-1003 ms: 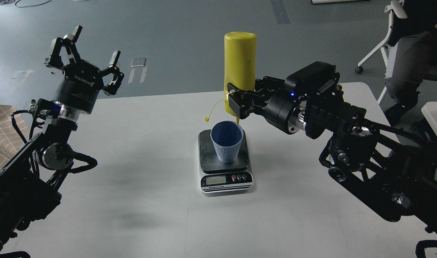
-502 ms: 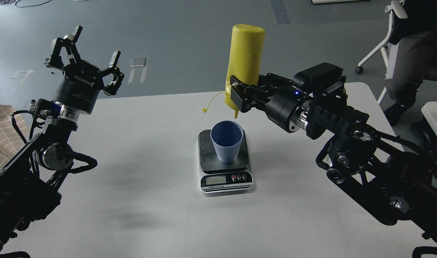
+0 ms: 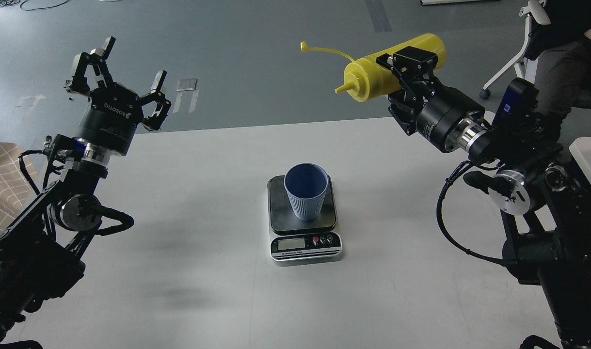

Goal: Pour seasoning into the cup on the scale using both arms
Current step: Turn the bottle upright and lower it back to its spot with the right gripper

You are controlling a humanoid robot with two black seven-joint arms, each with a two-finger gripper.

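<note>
The light blue ribbed cup [image 3: 306,196] stands upright on the dark platform of the small scale [image 3: 306,247] at the table's middle. My right gripper [image 3: 406,72] is shut on the yellow seasoning bottle [image 3: 373,80], held almost level high above the table at the upper right, its cone nozzle pointing left and its cap stick sticking up to the left. The nozzle is well above and to the right of the cup. My left gripper [image 3: 115,75] is open and empty, raised at the far left.
The white table [image 3: 188,271] reaches to its far edge behind the scale. A seated person and a white chair [image 3: 528,43] are at the back right. A tan checked surface [image 3: 2,169] lies at the left edge.
My right gripper has lifted the bottle up and to the right, away from the cup, and turned it from nozzle-down to nearly level. The left arm has barely moved.
</note>
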